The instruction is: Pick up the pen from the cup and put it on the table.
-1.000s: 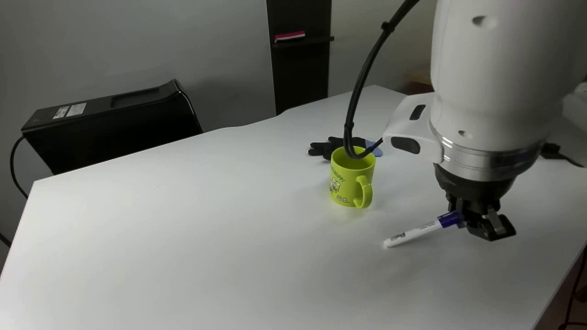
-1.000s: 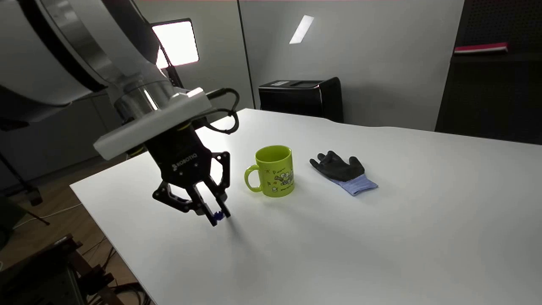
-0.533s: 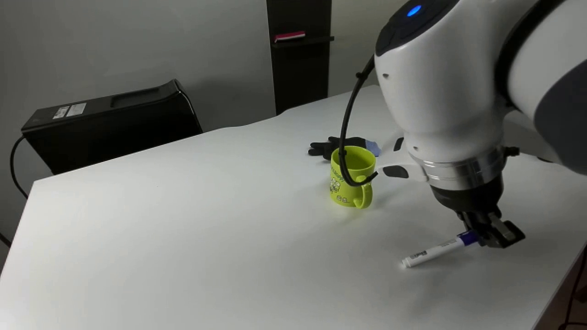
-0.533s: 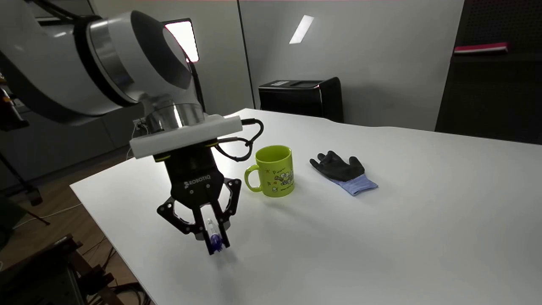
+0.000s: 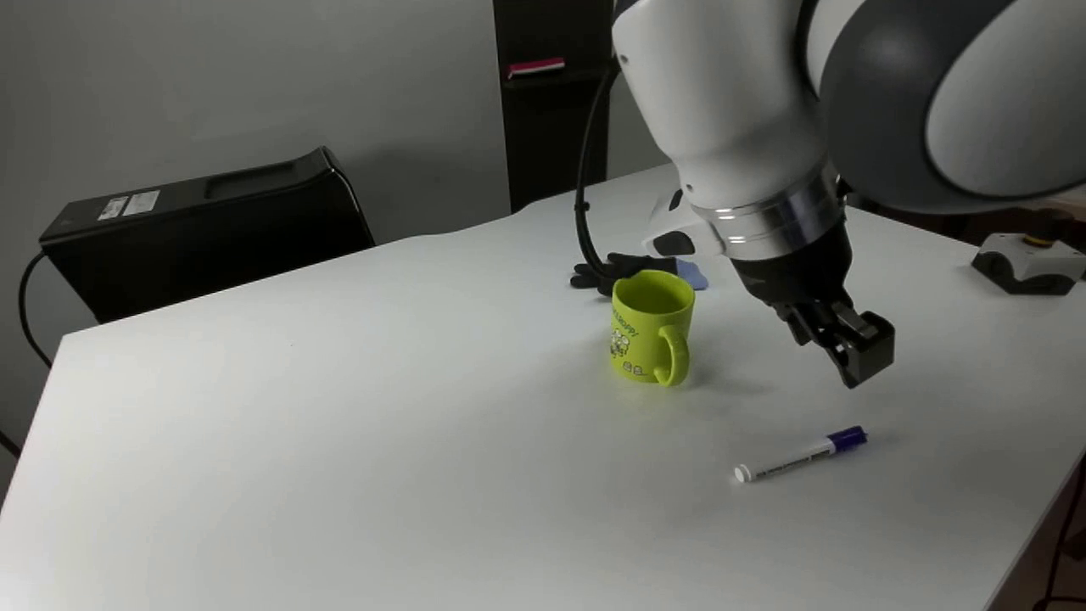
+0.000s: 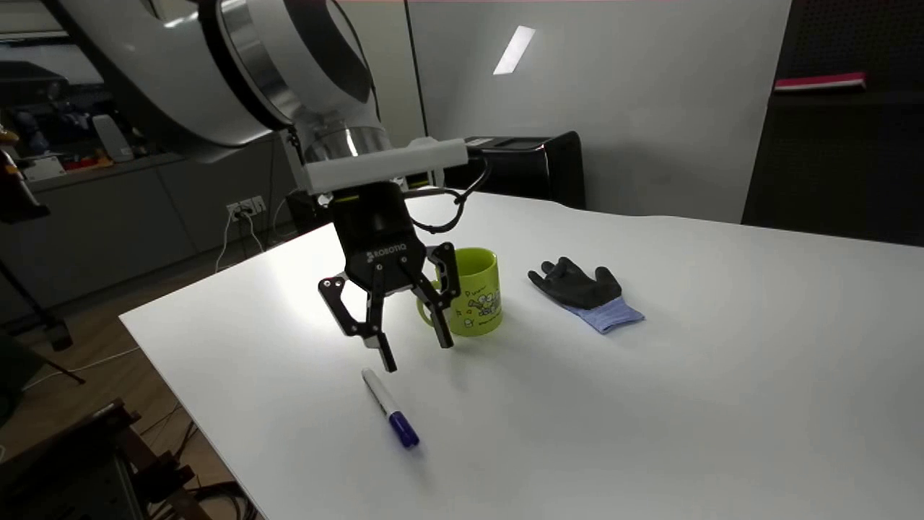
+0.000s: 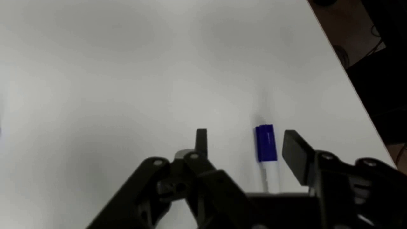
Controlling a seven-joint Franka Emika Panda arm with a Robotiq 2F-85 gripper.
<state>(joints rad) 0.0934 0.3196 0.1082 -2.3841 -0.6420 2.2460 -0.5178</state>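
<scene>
The pen, a white marker with a dark blue cap [image 7: 267,143], lies flat on the white table [image 5: 382,475]. In both exterior views the whole pen [image 5: 802,456] [image 6: 390,406] shows, away from the yellow-green cup. That cup [image 5: 646,335] [image 6: 478,303] stands upright with nothing visibly sticking out of it. My gripper [image 6: 418,355] hovers above the table between pen and cup, its fingers spread apart and nothing held. From the wrist view, the pen appears below the gap of the gripper [image 7: 245,135], nearer the right finger; its lower end is hidden by the gripper body.
A black and blue glove [image 6: 585,292] lies beyond the cup. Behind the table stands a black box-shaped appliance [image 6: 512,167]. A small white and black device [image 5: 1028,263] sits at the far right. The table edge [image 7: 353,86] runs along the right side of the wrist view.
A second ago the gripper was shut on the pen's cap; now its fingers have parted and the pen lies on the table. The gripper has risen and moved off it, towards the cup.
</scene>
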